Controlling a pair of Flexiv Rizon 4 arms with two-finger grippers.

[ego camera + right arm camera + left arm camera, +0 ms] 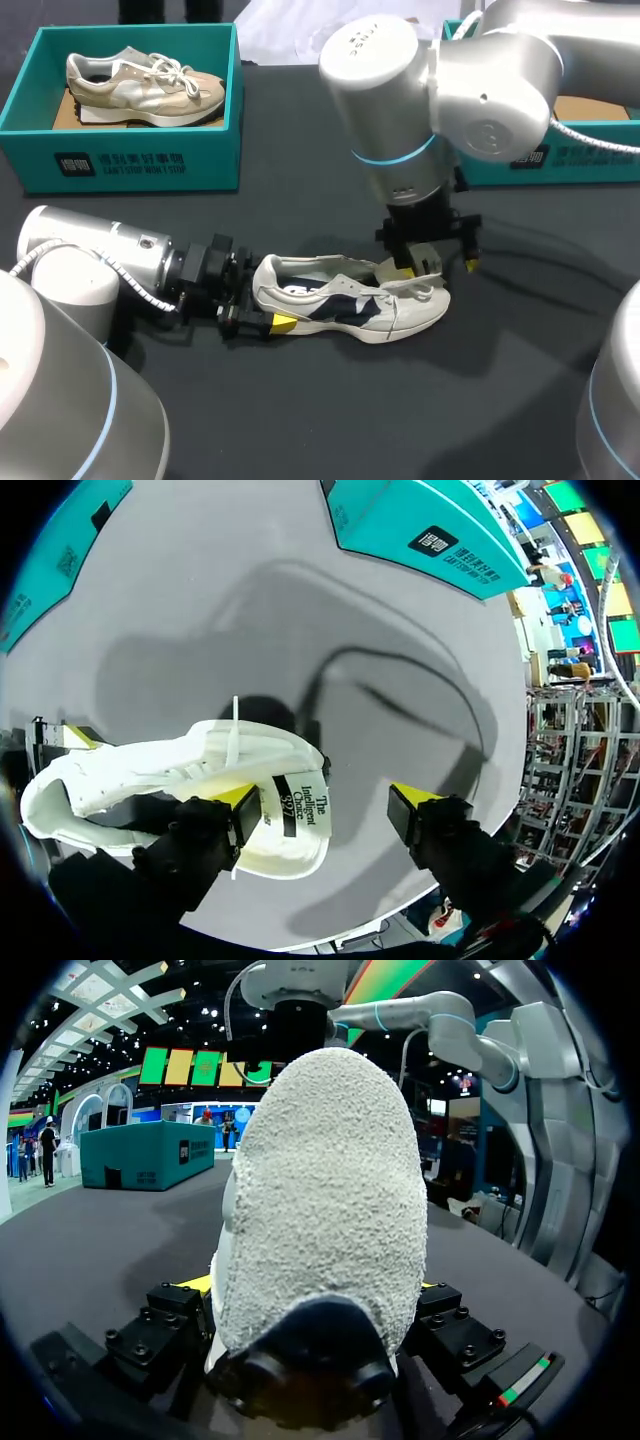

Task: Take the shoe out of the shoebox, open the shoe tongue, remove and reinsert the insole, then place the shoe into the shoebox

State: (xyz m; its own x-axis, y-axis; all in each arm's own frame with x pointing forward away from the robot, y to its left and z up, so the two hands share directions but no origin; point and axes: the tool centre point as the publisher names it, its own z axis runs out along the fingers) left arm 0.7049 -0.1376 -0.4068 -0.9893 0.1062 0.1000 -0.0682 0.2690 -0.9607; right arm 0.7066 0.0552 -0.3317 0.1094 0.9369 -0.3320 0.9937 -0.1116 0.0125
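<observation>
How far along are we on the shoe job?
Done: the white shoe sits out on the table, not in a box. In hand: the left jaws are shut on its heel; the right jaws hang open over the tongue, one tip beside it, so tongue-opening looks underway. Left: insole out and back in, then into the shoebox.

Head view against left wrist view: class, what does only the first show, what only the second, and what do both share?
Only the head view: a beige shoe lying in a teal box, and the right hand open above the white shoe. Only the left wrist view: the heel's nubbly fabric close up, pressed from both sides. Both: the white shoe on the dark table, its heel held in the left hand.
</observation>
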